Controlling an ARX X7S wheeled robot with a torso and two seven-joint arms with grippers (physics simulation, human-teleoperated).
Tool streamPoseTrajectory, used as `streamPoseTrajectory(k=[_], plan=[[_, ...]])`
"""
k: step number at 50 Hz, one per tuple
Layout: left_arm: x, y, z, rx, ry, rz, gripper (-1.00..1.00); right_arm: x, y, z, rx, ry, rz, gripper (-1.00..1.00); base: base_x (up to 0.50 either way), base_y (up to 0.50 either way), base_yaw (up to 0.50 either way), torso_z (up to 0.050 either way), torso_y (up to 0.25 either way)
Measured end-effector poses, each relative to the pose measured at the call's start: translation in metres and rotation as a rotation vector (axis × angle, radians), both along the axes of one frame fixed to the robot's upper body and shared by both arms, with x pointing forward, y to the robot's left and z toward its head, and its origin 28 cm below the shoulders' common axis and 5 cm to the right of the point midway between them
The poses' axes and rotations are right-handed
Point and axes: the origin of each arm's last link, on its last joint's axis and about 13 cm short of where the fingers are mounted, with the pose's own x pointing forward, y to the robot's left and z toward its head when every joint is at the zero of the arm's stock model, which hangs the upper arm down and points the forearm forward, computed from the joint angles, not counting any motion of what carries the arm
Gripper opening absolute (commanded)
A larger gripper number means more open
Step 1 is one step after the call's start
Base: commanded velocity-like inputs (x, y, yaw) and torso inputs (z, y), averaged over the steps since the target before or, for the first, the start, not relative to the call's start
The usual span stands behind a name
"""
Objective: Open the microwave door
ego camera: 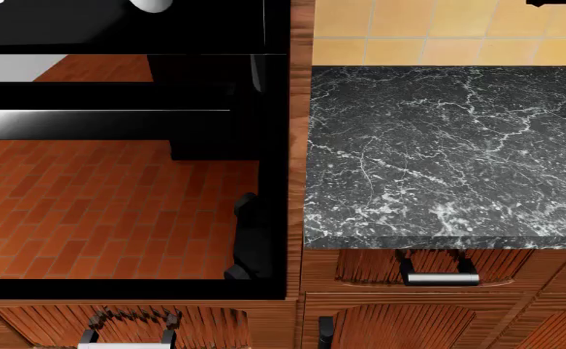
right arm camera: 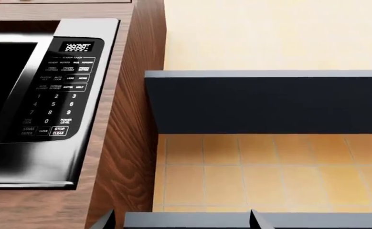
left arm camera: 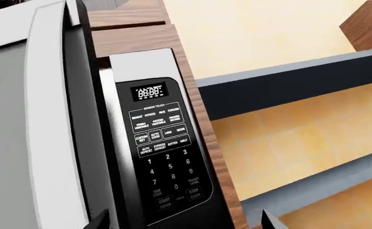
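Reading "SENSOR TOUCH", "POPCORN", "START" and "STOP CLEAR", the microwave keypad point(left arm camera: 163, 150) sits beside the microwave door point(left arm camera: 29, 129), ajar at left. Both jaws: spread cannot be told.

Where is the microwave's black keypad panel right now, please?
The black keypad panel shows in both wrist views, between the grey-rimmed microwave door and the wooden cabinet edge.

Black white-veined marble countertop point(ego camera: 438, 153), brown wood-grain cabinet point(right arm camera: 125, 143), yellow tiled wall point(right arm camera: 237, 171).
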Motion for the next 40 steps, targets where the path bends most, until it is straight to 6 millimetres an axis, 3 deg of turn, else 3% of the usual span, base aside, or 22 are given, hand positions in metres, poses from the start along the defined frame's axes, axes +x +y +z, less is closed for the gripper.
streamPoseTrajectory(k=[12,40], plan=[[0.007,-0.018,0.003,0.046,0.047,-0.075,1.0,0.001,-0.001,-0.002,0.004,0.003,-0.006,1.0,0.0,0.0,0.0,0.0,0.0],[0.061,-0.05,0.027,0.016,0.187,-0.175,1.0,-0.002,-0.006,-0.005,0.013,0.011,-0.017,1.0,0.0,0.0,0.0,0.0,0.0]])
